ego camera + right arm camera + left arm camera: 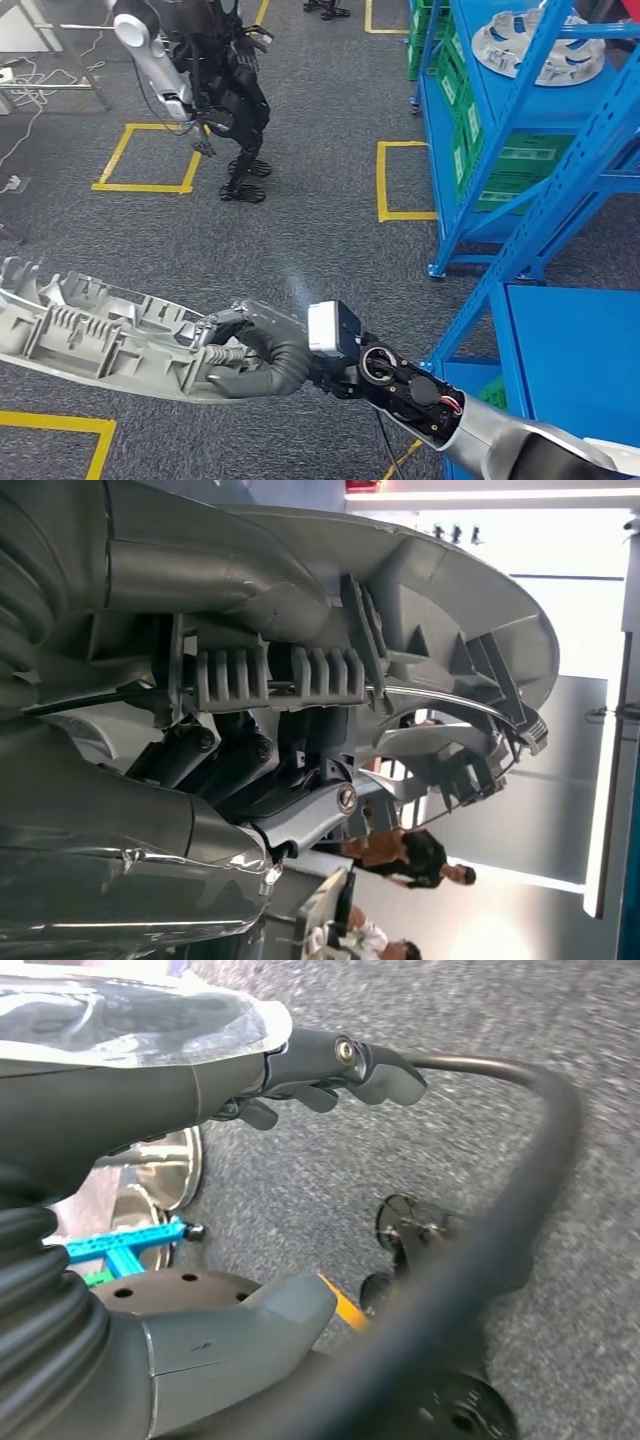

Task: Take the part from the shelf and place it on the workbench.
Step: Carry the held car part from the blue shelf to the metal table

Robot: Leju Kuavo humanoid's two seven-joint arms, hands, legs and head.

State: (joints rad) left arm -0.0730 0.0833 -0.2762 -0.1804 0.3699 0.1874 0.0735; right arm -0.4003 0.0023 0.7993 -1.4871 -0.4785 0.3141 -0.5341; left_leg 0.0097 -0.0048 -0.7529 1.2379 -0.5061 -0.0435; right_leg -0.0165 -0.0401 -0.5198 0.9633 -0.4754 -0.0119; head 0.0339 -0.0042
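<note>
In the head view my right hand [253, 352] reaches in from the lower right and grips one end of a long grey ribbed cast part [98, 335]. The part stretches left, held roughly level above the carpet. The right wrist view shows the same part [392, 630] close up, its ribs against the dark fingers [249, 760] wrapped around it. My left hand [226, 1190] hangs over the floor with its thumb [249, 1330] and fingers [340, 1070] apart and nothing between them.
A blue shelf [528, 150] stands at the right with round silver parts [536, 45] on top and green crates [521, 165] below. Another dark robot [226, 90] stands ahead beside a yellow floor square [147, 160]. People [411, 855] appear behind the part.
</note>
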